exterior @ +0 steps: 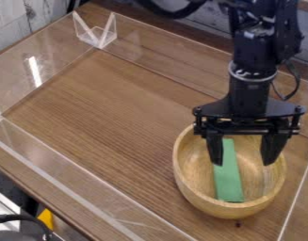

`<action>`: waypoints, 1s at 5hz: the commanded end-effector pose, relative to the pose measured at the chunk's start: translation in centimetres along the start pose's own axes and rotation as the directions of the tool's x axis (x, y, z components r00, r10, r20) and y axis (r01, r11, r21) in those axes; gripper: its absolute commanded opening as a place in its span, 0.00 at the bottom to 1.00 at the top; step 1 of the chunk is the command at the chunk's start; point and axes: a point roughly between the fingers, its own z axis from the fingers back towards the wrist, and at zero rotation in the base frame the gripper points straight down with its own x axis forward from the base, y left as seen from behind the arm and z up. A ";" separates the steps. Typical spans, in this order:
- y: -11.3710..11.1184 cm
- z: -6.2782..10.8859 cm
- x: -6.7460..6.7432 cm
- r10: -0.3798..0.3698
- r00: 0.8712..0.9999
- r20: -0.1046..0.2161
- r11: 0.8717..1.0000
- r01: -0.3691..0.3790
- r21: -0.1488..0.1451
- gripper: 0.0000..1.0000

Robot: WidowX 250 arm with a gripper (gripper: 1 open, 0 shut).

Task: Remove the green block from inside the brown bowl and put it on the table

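Note:
The green block (228, 175) lies flat inside the brown bowl (193, 184), which stands on the table (105, 104) at the lower right. Its far end runs up under my hand. My gripper (246, 143) hangs straight down over the bowl and is open. One black finger (214, 146) reaches down to the left of the block, the other on the right near the bowl's inner wall. Nothing is held between them. The block's upper end is partly hidden by the left finger.
Clear acrylic walls edge the table, one (68, 193) along the front left and another along the back. A small clear acrylic stand (94, 30) sits at the far left corner. Bare wood stretches left of the bowl.

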 end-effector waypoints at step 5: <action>3.2 1.5 1.2 0.077 0.996 0.044 0.995 -0.074 -0.063 1.00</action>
